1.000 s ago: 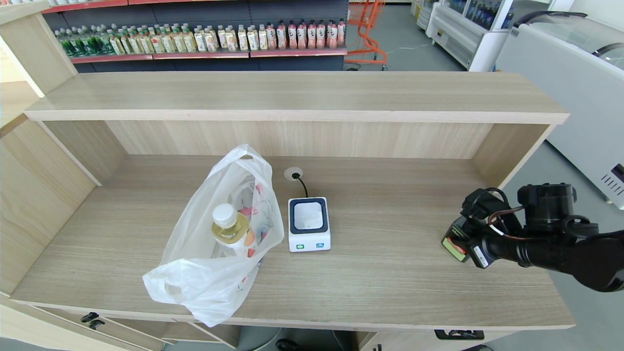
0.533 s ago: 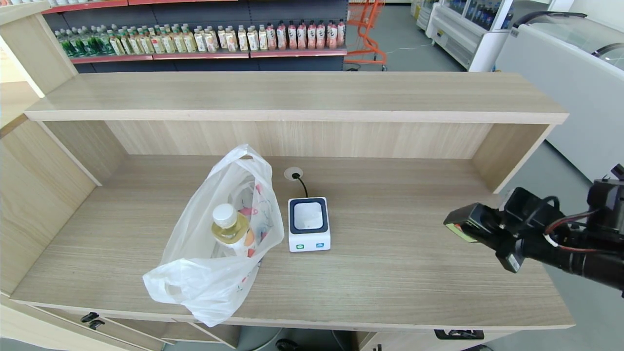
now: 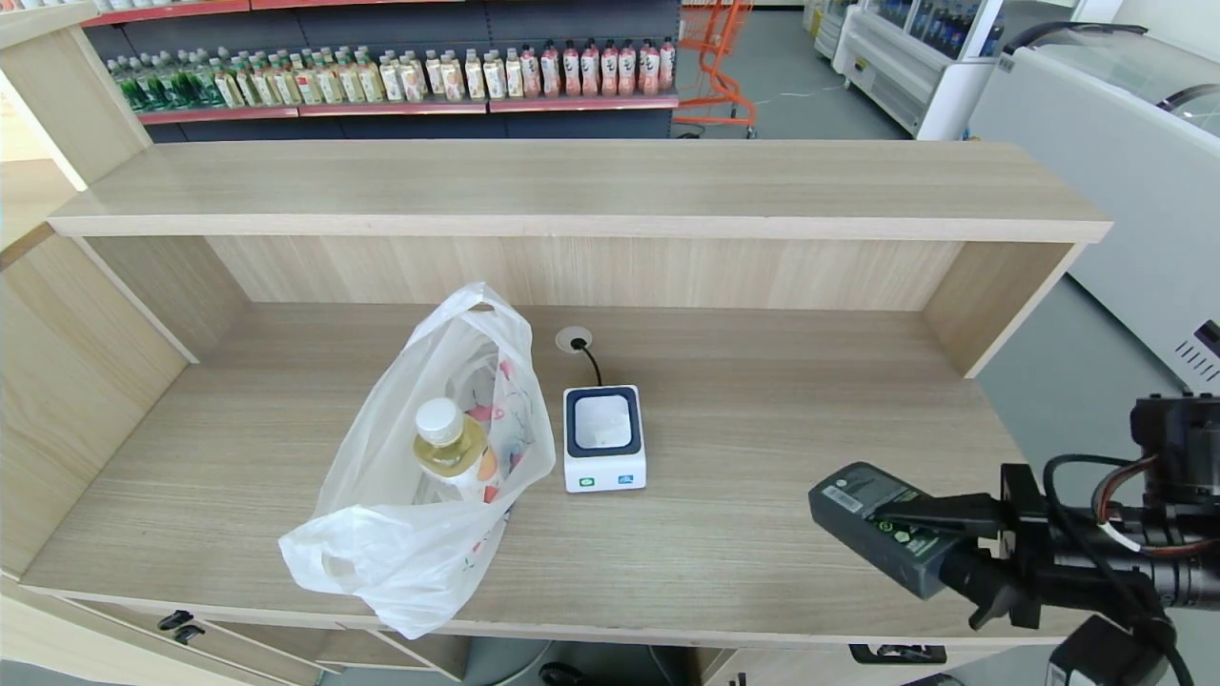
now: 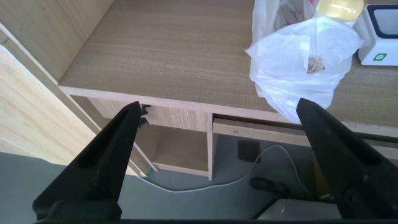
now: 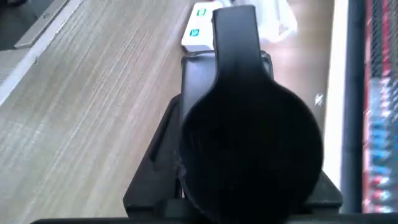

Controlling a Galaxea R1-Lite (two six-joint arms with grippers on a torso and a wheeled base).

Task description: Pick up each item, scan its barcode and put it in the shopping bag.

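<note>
Scanner between bag and gripped box

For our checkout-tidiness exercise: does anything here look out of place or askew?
Only the shopping bag: its slack end droops over the counter's front edge. The bottle inside stands upright, the scanner sits square, and the right gripper holds a dark box.

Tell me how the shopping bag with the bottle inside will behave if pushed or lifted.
The shopping bag looks like thin crumpled film, so it would probably fold rather than slide as one piece. The bottle standing inside likely carries most of the weight and might tip. The bag's corner overhangs the counter at its front edge, so a shove that way could drop it.
</note>
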